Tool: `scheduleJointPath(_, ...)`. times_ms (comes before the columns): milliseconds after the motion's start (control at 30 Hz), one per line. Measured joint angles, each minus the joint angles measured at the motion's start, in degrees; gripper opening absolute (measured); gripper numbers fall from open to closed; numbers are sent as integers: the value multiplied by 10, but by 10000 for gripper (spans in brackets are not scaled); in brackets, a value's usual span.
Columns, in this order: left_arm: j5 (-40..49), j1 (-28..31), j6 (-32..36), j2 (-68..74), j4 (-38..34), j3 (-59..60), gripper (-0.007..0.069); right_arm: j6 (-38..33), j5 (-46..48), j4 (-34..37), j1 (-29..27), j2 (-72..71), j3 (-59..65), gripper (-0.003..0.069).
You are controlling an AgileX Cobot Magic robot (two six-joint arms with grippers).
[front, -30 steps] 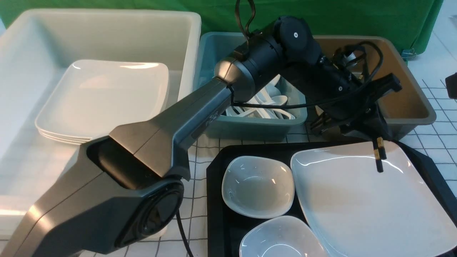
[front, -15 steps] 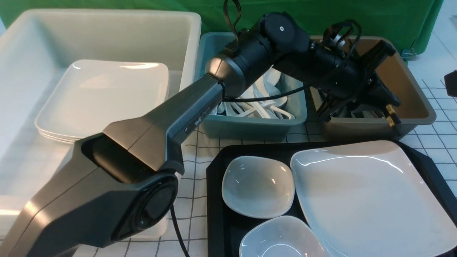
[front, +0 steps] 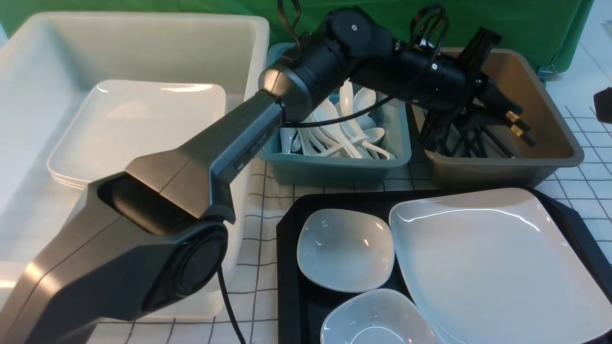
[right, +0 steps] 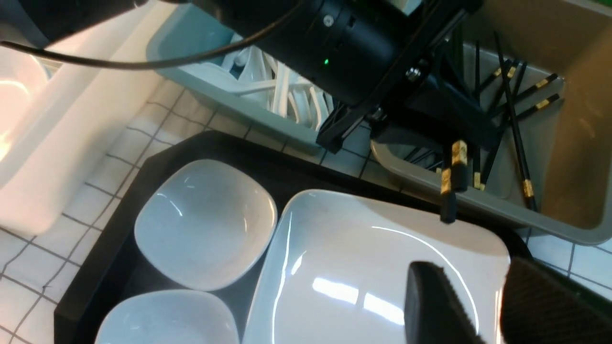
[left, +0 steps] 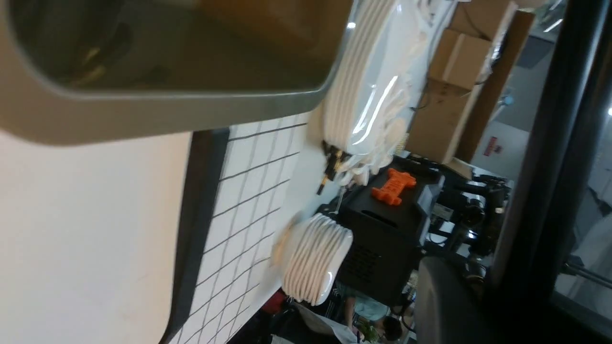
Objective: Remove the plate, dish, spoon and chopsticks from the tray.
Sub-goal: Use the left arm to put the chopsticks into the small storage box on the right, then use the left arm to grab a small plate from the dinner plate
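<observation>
2 chopsticks [front: 519,129], seemingly in left gripper [front: 499,107]

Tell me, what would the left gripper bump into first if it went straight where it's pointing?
Most likely the brown bin. The left gripper, shut on the chopsticks, points slanting down into it, so the chopstick tips would probably hit its inside first. Depth is unclear.

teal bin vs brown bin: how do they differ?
Colour: the teal bin is blue-green, the brown bin tan. Contents: the teal bin holds white spoons, the brown bin loose black chopsticks. The left gripper, shut on the held chopsticks, hangs over the brown bin, not the teal bin. Both are deep and stand behind the tray.
</observation>
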Motion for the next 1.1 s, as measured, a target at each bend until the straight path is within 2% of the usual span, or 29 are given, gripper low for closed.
scheduleJointPath(400, 4, 0, -44, 0, 68, 0, 97, 1, -1, 1, 0, 0, 0, 239)
scheduleJointPath(600, -29, 0, -80, 1, 82, 0, 169, 1, 6, 1, 0, 0, 0, 239)
scheduleJointPath(633, -44, 0, -84, 1, 82, 0, 210, 1, 9, 1, 0, 0, 0, 239)
scheduleJointPath(833, -56, 0, -89, 1, 79, 0, 328, 1, 17, 1, 0, 0, 0, 239)
scheduleJointPath(1000, -56, 0, -88, 1, 79, 0, 344, 1, 17, 1, 0, 0, 0, 239)
scheduleJointPath(1100, -56, 0, -76, 1, 79, 0, 316, 1, 17, 1, 0, 0, 0, 239)
